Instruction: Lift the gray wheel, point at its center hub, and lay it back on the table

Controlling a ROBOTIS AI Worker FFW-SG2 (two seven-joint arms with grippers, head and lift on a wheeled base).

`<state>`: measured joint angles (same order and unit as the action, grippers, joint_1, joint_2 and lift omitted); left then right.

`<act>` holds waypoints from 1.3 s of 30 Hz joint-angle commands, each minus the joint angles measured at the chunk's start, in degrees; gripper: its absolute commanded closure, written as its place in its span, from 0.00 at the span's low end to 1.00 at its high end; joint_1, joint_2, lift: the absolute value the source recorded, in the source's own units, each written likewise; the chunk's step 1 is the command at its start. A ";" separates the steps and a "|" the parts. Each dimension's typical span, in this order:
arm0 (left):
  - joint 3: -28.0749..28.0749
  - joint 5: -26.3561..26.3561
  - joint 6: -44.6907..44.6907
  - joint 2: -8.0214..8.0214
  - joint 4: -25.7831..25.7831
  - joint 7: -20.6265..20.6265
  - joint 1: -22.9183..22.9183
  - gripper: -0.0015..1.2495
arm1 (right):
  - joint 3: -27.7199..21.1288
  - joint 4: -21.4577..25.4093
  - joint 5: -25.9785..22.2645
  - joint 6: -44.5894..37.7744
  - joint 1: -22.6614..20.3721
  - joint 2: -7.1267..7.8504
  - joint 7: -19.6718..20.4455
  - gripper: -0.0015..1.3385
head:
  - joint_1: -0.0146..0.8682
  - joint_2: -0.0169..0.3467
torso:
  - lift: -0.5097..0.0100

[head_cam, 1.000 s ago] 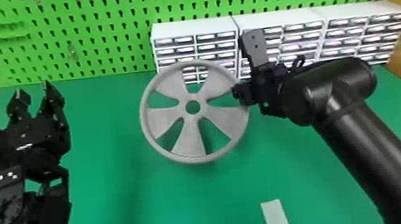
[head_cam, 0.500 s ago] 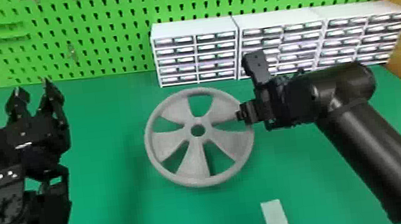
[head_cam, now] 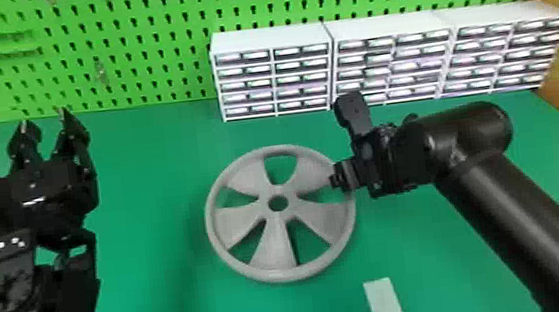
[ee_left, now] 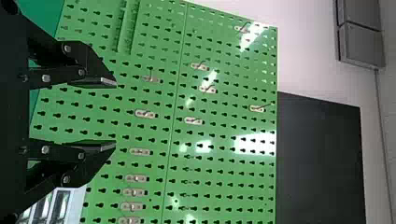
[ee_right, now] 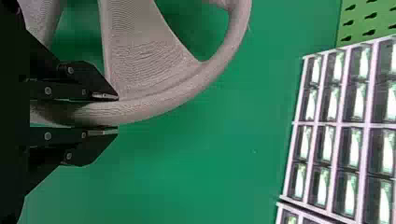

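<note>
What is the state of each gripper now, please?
Left gripper: open, holding nothing.
Right gripper: closed on the rim of the gray wheel.

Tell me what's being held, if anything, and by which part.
The right gripper holds the wheel by its outer rim; the left gripper is empty.

In the head view, the gray five-spoked wheel point(head_cam: 276, 244) has come down toward 6 o'clock, and the right gripper point(head_cam: 339, 178) at its 2 o'clock rim has sunk with it. The wheel's 12 o'clock edge, which overlapped the white drawer cabinets point(head_cam: 270, 37), now has green tabletop point(head_cam: 275, 130) beyond it.
</note>
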<state>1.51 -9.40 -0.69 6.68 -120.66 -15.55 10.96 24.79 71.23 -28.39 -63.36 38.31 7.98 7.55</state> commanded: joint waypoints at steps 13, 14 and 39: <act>-0.19 0.00 -0.01 0.00 0.34 0.00 -0.15 0.61 | 1.40 -2.24 -0.44 0.87 -0.78 0.37 0.00 0.93 | 0.80 0.18 | 0.80; -0.19 0.00 -0.01 0.00 0.34 0.00 -0.15 0.61 | 1.40 -2.41 -0.44 0.96 -0.78 0.37 0.00 0.93 | 0.80 0.18 | 0.80; -0.36 0.00 -0.37 0.00 0.60 0.00 -0.23 0.61 | 1.13 -3.38 -0.53 2.19 -1.39 0.46 0.00 0.92 | 0.80 0.18 | 0.80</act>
<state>1.16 -9.40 -0.98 6.68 -120.14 -15.55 10.72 26.07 67.86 -28.90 -61.33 37.03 8.44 7.55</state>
